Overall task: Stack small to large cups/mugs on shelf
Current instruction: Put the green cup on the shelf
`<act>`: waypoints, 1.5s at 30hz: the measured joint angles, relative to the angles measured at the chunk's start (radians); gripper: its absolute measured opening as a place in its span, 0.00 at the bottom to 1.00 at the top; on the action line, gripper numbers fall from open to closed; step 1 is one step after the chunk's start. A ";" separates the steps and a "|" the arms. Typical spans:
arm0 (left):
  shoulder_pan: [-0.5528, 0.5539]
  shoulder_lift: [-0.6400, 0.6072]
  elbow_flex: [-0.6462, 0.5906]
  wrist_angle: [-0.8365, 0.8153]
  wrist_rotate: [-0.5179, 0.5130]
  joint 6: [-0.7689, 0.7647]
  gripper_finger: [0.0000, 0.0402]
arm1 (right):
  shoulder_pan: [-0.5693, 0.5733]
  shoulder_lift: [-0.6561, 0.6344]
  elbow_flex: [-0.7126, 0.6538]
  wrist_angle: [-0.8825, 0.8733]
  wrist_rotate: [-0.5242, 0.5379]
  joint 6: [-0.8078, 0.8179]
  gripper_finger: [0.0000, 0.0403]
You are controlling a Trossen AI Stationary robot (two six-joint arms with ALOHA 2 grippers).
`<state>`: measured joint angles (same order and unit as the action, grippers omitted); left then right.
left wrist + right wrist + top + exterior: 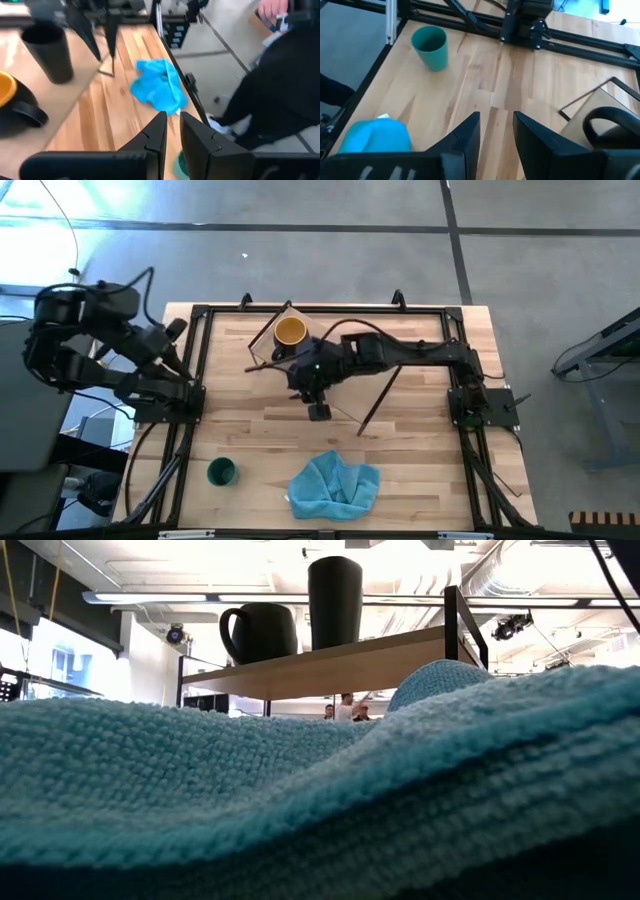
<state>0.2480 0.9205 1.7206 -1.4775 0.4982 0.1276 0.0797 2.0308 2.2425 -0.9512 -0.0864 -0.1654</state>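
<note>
A small green cup (221,472) stands upright near the counter's (420,450) front left corner, beside a teal cloth (334,486). It looks light, rigid and smooth, best gripped across its rim. The right pincer (496,131) hangs empty, partly open, above the shelf (330,662) holding the yellow mug (290,333) and black cup (334,602). The left pincer (172,131) waits narrow at the left edge

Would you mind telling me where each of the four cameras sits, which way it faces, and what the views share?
High view: overhead, straight down; both arms, the right gripper beside the yellow mug.
Low view: tabletop level, behind the teal cloth, facing the shelf; no arm shows.
Left wrist view: past the left gripper across the table; a person's hand beyond.
Right wrist view: past the right gripper toward the green cup.
Shared: black cup in the low and left wrist views.
</note>
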 joint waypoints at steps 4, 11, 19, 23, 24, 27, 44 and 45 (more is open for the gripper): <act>0.000 0.041 0.000 -0.031 0.002 0.046 0.10 | -0.024 0.000 0.000 0.000 0.000 0.000 0.27; -0.008 0.115 0.000 0.068 0.058 0.124 0.10 | -0.072 -0.012 0.000 -0.012 0.000 0.004 0.27; -0.158 0.179 0.000 0.268 0.021 0.175 0.10 | -0.116 -0.075 0.000 -0.073 0.000 0.008 0.27; -0.249 0.209 0.000 0.283 -0.044 0.176 0.10 | -0.127 -0.116 0.000 -0.093 -0.001 0.008 0.27; -0.272 0.216 0.000 0.281 -0.064 0.169 0.10 | -0.129 -0.127 0.001 -0.098 -0.003 0.007 0.27; -0.342 0.242 0.000 0.265 -0.118 0.121 0.10 | -0.132 -0.152 0.001 -0.100 -0.025 0.003 0.27; -0.649 0.406 0.000 -0.016 -0.302 -0.225 0.10 | -0.123 -0.309 0.001 -0.197 -0.111 0.007 0.27; -0.662 0.406 0.000 -0.024 -0.312 -0.245 0.10 | -0.124 -0.325 0.001 -0.200 -0.111 0.008 0.27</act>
<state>-0.4143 1.3270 1.7203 -1.5019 0.1862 -0.1176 -0.0440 1.7057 2.2433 -1.1517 -0.1970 -0.1577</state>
